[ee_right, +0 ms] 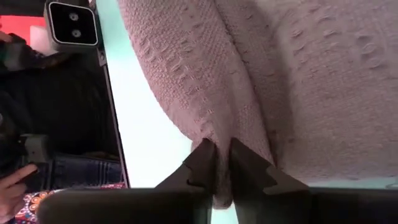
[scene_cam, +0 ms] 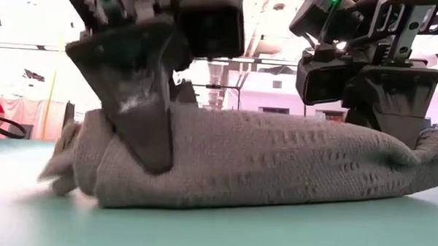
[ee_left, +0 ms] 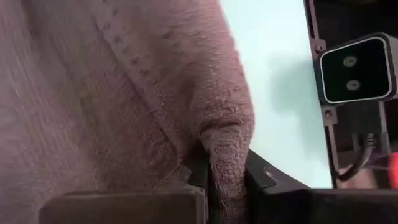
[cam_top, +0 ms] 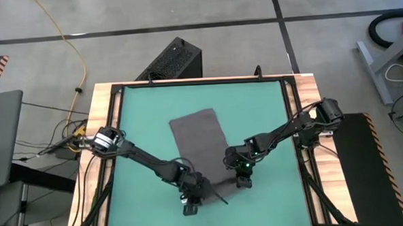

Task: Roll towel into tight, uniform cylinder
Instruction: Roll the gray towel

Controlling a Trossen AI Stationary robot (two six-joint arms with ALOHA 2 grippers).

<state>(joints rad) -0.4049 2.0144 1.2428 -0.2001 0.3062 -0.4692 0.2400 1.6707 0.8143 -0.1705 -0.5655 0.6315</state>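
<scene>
low view: both tools pinch the towel's rolled near edge.

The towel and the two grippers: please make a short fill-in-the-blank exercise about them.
1. The towel lies on a ____ mat.
2. The left gripper is shut on the ____.
3. The rolled part of the towel lies at its ____ end, by the right gripper.

Missing words: green; towel; near
</scene>
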